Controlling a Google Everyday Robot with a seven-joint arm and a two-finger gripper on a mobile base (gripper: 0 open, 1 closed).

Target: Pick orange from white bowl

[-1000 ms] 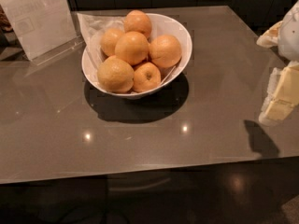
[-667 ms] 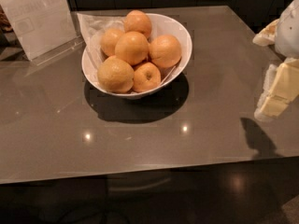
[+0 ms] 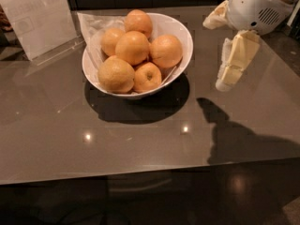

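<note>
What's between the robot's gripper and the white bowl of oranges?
Nothing: in the camera view, only bare glossy grey tabletop separates the cream gripper, hovering at right, from the glossy white bowl.

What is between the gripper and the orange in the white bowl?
Nothing visible. The gripper hangs to the right of the white bowl, over the table. The nearest orange sits just inside the bowl's right rim, exposed from above.

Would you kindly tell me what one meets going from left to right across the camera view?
From the left: clear sign stand → white bowl holding the oranges → end effector, open, hovering above the table to the bowl's right.
</note>
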